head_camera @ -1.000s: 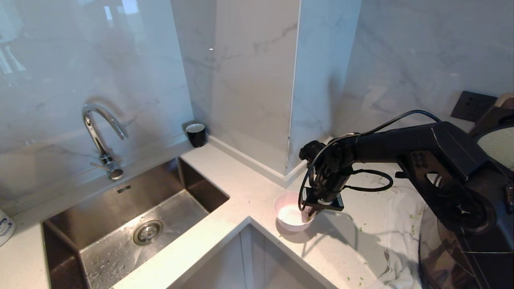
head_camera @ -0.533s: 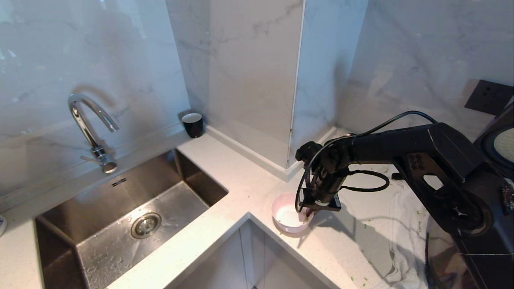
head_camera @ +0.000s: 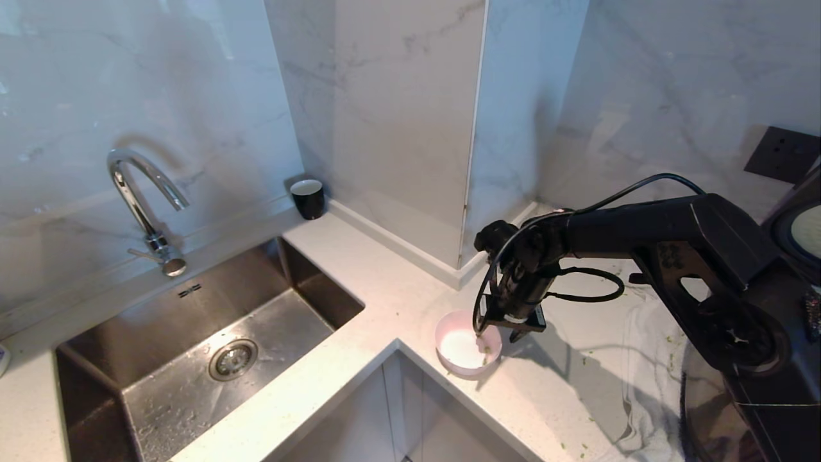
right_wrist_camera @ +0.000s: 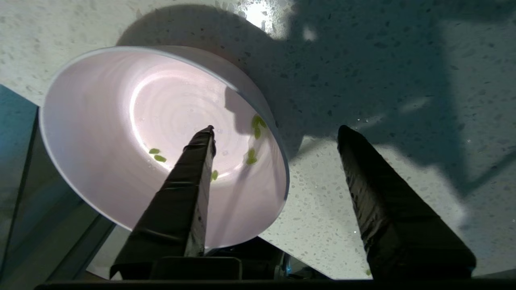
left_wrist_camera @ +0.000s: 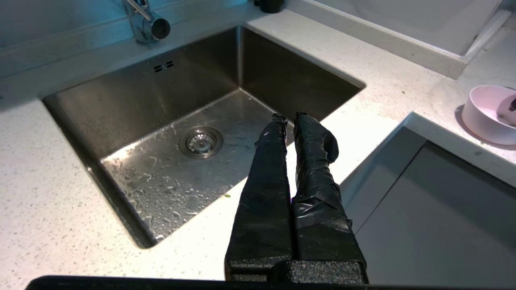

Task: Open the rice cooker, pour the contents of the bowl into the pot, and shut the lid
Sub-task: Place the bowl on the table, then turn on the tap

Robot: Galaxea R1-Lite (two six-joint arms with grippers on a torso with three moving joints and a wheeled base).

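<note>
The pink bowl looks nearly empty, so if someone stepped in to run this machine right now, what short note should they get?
Right gripper: open, straddling the near wall of the bowl, one finger inside and one outside, gripping nothing.
Left gripper: shut and empty, parked over the edge of the sink.
Bowl: upright on the counter near the inner corner; only a few green bits remain inside. More green flecks lie scattered on the counter.
Rice cooker: at the far right, lid raised.
Done: by the look of it, opening and pouring; bowl set down.
Left: pull the right gripper clear, then close the lid.
</note>
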